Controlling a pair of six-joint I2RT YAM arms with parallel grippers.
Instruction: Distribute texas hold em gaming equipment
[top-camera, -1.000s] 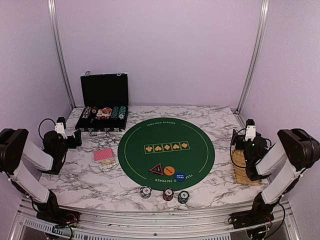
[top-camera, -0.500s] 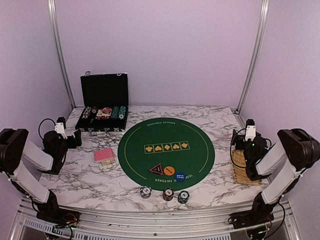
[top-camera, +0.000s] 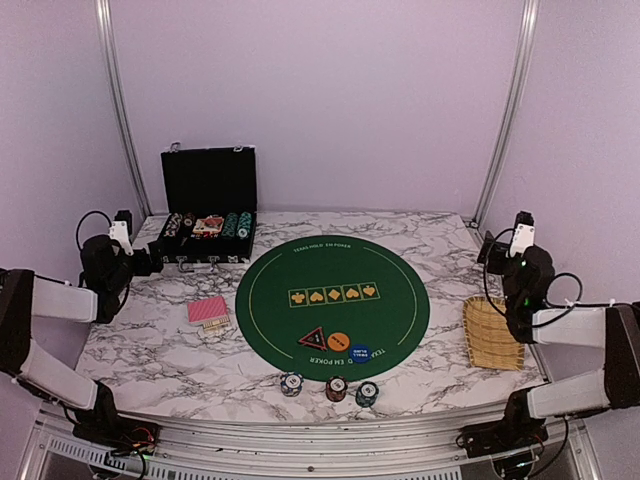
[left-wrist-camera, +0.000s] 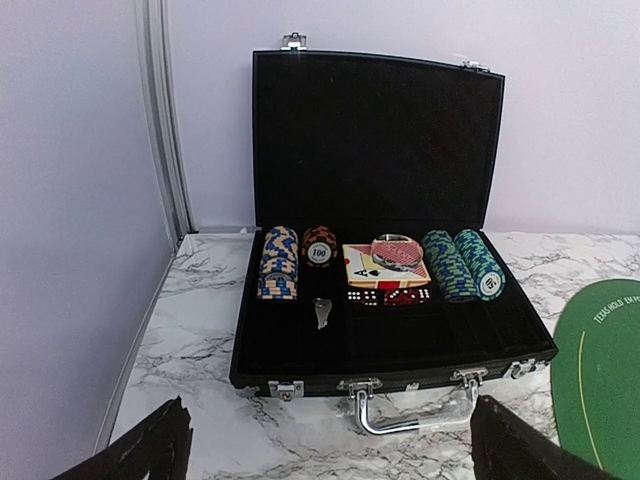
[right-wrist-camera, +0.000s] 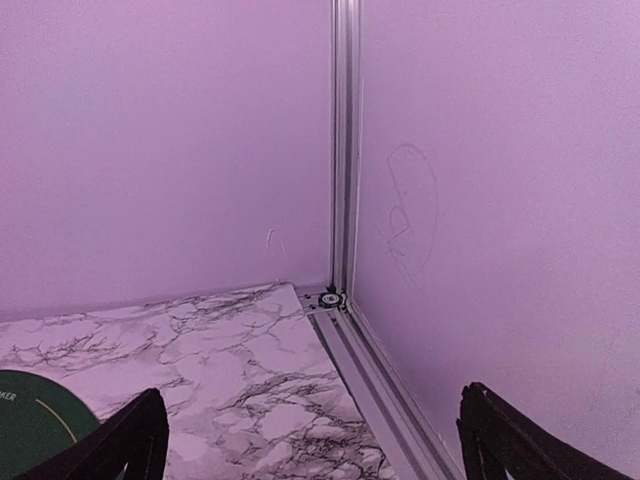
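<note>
Poker gear sits on and around the round green felt mat (top-camera: 332, 290); both claws are spread wide and hold nothing.

A red-backed deck of playing cards (top-camera: 208, 311) lies just left of the mat. A black triangular button (top-camera: 313, 338), an orange round button (top-camera: 339, 341) and a blue round button (top-camera: 359, 353) rest on the mat's near part. White (top-camera: 291, 383), red (top-camera: 336, 388) and teal (top-camera: 366, 393) stripe-edged chip stacks stand at the near edge of the white marble table (top-camera: 160, 360), which is enclosed by lilac walls. The open black hinged case (left-wrist-camera: 380, 130) holds rows of chips (left-wrist-camera: 278, 262), cards and dice (left-wrist-camera: 388, 296). A woven yellow tray (top-camera: 492, 333) lies at the right. The left gripper (left-wrist-camera: 325, 450) faces the case, and the right gripper (right-wrist-camera: 315, 445) faces the far corner.
</note>
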